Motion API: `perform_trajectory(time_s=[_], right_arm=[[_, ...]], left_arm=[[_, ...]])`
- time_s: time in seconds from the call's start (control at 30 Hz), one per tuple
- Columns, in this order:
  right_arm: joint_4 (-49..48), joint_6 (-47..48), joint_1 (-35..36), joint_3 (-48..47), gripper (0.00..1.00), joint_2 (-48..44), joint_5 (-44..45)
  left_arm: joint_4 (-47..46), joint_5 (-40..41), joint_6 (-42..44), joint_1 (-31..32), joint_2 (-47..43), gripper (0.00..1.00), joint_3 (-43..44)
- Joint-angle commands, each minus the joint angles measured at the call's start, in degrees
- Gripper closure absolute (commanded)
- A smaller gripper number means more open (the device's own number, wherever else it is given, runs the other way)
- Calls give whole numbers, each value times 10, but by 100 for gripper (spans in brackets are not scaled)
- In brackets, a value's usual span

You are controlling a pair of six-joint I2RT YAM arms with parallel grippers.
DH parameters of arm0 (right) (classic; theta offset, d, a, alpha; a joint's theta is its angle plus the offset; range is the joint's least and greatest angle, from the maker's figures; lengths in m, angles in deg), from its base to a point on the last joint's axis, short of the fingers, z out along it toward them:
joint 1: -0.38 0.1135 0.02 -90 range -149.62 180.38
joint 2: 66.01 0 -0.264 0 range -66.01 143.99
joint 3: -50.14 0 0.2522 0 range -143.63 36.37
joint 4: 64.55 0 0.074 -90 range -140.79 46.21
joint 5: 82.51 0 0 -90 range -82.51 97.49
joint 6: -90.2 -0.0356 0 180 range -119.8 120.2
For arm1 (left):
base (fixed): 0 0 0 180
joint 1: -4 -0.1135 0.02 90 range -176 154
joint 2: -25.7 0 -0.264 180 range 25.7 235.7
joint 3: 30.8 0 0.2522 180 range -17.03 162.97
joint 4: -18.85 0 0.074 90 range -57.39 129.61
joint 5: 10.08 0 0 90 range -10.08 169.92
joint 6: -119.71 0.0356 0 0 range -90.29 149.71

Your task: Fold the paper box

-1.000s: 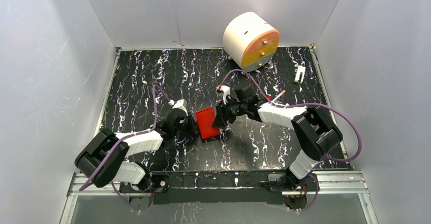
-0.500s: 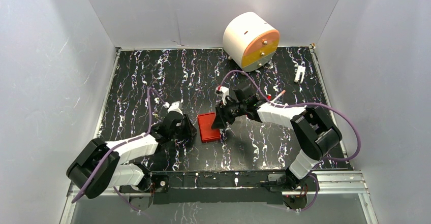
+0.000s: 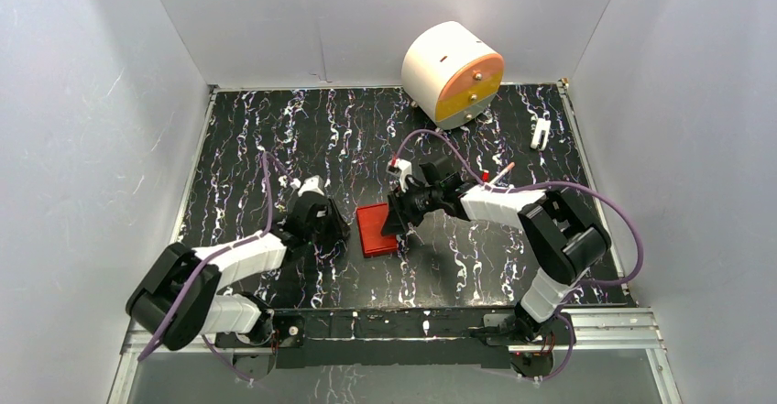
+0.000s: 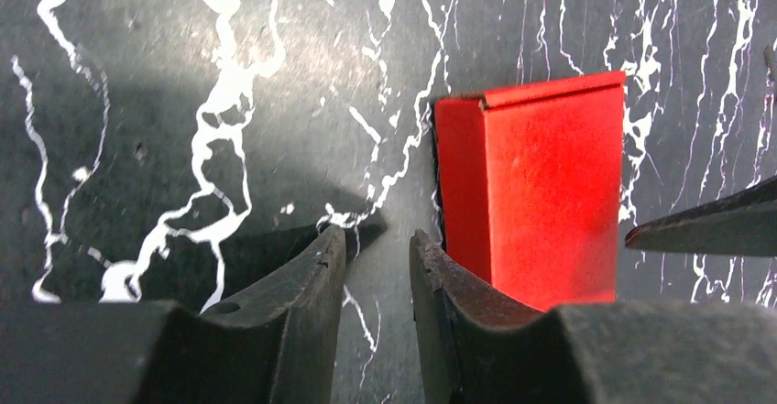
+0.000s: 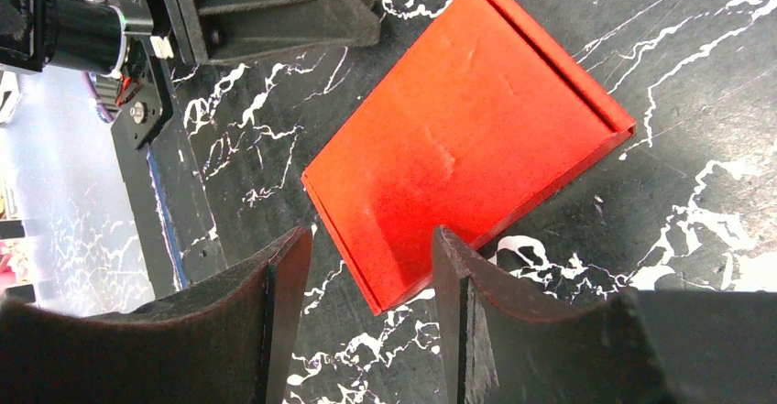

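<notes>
Item: bright red, flat rectangular thin-card paper box [image 3: 377,229], closed. It lies flat on the black, white-veined marbled worktop [image 3: 275,138], near the middle, between the two grippers.

Left gripper [image 3: 337,232]: just beside the box's left edge. In the left wrist view the jaws of the left gripper [image 4: 377,239] stand a narrow gap apart, with bare worktop between them and nothing held. One fingertip [image 4: 440,262] overlaps the near corner of the box [image 4: 550,193]; whether it touches cannot be told.

Right gripper [image 3: 396,221]: at the box's right edge. In the right wrist view the jaws of the right gripper [image 5: 371,239] stand moderately apart and grip nothing. A corner of the box [image 5: 467,138] lies below the gap.

Also present: large white drum with an orange-and-yellow face [image 3: 452,74], at the far edge of the worktop, well apart from the box.
</notes>
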Motion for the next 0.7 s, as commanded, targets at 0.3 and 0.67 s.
perform_trajectory(time_s=[0.3, 0.67], right_arm=[[-7, -2, -4, -44, 41, 41, -11], [-7, -2, -12, -26, 41, -2, -11]], left_arm=[[-37, -4, 39, -24, 154, 81, 101], [-38, -25, 38, -27, 159, 81, 116]])
